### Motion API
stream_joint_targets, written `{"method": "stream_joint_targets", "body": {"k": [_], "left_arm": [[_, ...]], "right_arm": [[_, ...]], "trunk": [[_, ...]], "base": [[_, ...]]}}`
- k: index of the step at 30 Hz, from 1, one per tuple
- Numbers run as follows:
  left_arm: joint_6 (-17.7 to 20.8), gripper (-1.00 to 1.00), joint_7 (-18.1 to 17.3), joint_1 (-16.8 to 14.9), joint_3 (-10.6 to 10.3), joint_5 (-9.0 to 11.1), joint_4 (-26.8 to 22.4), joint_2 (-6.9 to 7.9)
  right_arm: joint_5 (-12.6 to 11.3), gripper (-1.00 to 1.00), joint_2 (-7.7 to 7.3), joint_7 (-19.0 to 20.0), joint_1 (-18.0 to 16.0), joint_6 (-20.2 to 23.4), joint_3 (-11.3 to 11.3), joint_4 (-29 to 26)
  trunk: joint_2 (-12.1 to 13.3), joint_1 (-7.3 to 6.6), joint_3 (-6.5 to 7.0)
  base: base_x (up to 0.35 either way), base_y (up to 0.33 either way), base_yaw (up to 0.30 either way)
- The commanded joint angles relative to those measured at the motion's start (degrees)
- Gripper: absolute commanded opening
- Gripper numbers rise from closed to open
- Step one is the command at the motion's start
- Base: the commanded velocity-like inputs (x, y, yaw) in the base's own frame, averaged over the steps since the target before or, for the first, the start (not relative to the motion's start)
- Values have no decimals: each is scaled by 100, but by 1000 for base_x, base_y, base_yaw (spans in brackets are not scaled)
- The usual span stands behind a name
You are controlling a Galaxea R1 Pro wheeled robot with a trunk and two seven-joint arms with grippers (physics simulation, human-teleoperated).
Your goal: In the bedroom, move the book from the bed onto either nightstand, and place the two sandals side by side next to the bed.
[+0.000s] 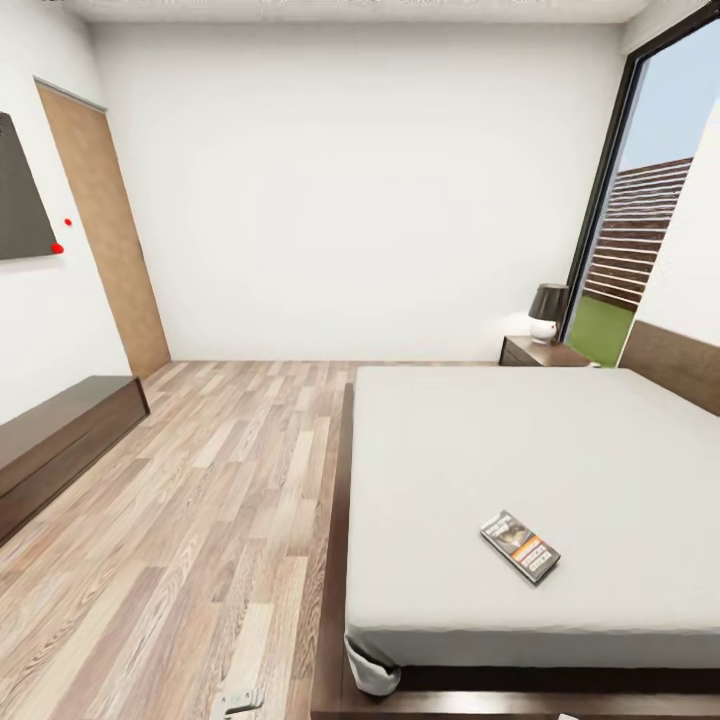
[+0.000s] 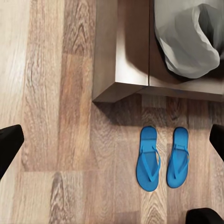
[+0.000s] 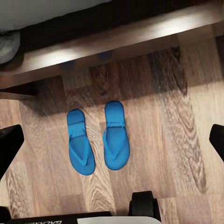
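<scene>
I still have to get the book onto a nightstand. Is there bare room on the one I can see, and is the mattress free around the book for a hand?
The nightstand by the window carries a lamp on its top; bare wood shows beside the lamp, toward the bed. Around the book the mattress is bare on every side. The sandals lie together on the floor by the bed frame.
</scene>
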Motion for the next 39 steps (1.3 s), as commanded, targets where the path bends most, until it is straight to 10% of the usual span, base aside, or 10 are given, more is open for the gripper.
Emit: {"method": "stream_joint_targets", "body": {"k": [1, 39], "left_arm": [[-7, 100, -32, -4, 14, 38, 8, 1], [-7, 100, -30, -6, 14, 38, 8, 1]], "right_arm": [[-55, 100, -1, 27, -3, 11, -11, 2], [-63, 100, 1, 18, -3, 19, -11, 2]], "trunk": [[-3, 0, 4], [-3, 0, 141]], "base": [[0, 0, 0], [0, 0, 0]]}}
